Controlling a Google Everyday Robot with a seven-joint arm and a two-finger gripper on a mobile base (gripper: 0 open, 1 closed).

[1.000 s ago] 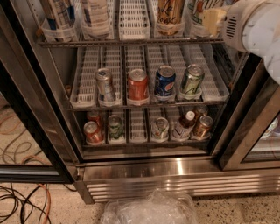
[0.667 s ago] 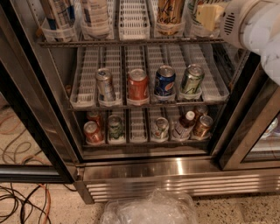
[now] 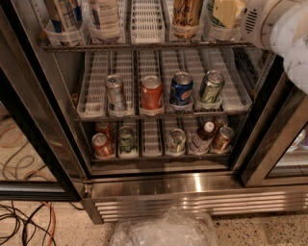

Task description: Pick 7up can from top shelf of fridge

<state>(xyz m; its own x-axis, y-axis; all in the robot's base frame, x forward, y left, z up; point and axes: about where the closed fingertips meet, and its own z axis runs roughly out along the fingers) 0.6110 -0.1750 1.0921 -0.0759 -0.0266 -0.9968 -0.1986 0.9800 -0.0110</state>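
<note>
**Fridge (image 3: pixel 192 185) racks filling the view**

Four cans (image 3: pixel 103 17) are standing on the top shelf (image 3: pixel 144 46), tops cut off. Rightmost, the 7up can (image 3: pixel 212 17) is sitting half hidden behind the gripper (image 3: pixel 230 10), whose opening I cannot tell. Four more are lining the middle rack (image 3: pixel 96 113).

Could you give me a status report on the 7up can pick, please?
Gripper at top shelf, far right, at 7up can. Can upright in its lane, not lifted. Gold-brown can next lane left.
</note>
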